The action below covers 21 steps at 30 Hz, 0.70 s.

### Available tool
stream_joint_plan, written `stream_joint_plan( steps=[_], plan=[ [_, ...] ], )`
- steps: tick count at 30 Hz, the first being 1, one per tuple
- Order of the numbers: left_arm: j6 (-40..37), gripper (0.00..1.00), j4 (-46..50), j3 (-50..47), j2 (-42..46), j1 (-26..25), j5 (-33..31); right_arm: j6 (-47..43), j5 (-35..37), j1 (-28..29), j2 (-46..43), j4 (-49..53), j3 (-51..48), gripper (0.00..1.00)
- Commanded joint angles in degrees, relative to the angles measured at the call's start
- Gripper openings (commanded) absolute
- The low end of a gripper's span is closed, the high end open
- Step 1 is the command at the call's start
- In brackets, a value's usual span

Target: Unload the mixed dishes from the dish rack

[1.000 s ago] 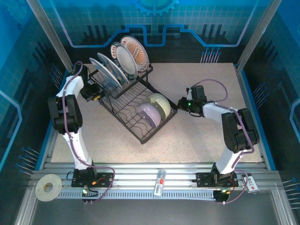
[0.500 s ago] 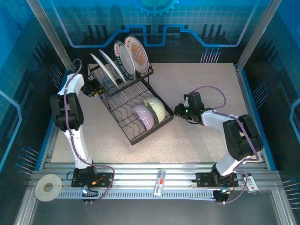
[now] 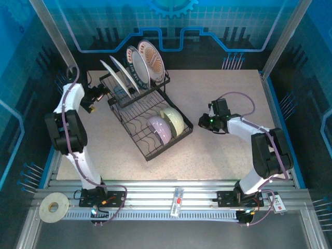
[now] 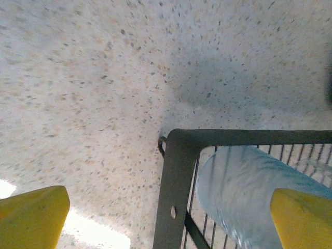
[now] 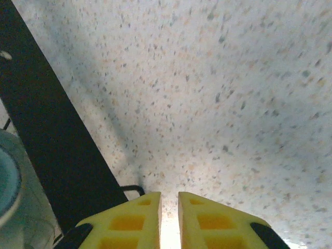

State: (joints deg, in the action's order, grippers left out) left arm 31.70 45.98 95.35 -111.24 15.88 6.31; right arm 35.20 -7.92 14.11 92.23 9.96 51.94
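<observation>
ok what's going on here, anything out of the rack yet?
Two arms flank the dish rack, neither holding anything. The left gripper hangs by the corner of the rack's raised end, fingers wide open. The right gripper sits low over the table off the rack's right side, nearly shut on nothing. The plates stand in the raised tier, the lavender bowl and pale green bowl in the lower tray. Every dish in sight is in the rack.
</observation>
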Motion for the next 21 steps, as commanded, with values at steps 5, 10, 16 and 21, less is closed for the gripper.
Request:
stream_joint_plan(
  steps=[5, 10, 16, 21],
  plan=[
    [2.8, 0.99, 4.6, -7.7, 14.2, 6.5, -1.8, -2.5, 1.9, -2.7, -2.8, 5.4, 4.9, 0.31],
    [1.2, 0.99, 6.8, -11.1, 26.5, 9.8, 0.3, -3.7, 2.2, -3.2, -5.1, 7.0, 7.1, 0.57],
    [4.4, 0.97, 9.1, -12.1, 38.5, 5.1, 3.9, -4.6, 4.3, -3.4, -11.0, 7.5, 9.6, 1.0],
    [11.7, 0.94, 5.0, -14.2, 46.1, -1.3, 3.9, -2.7, 1.1, -3.9, -15.5, 3.6, 9.2, 1.0]
  ],
)
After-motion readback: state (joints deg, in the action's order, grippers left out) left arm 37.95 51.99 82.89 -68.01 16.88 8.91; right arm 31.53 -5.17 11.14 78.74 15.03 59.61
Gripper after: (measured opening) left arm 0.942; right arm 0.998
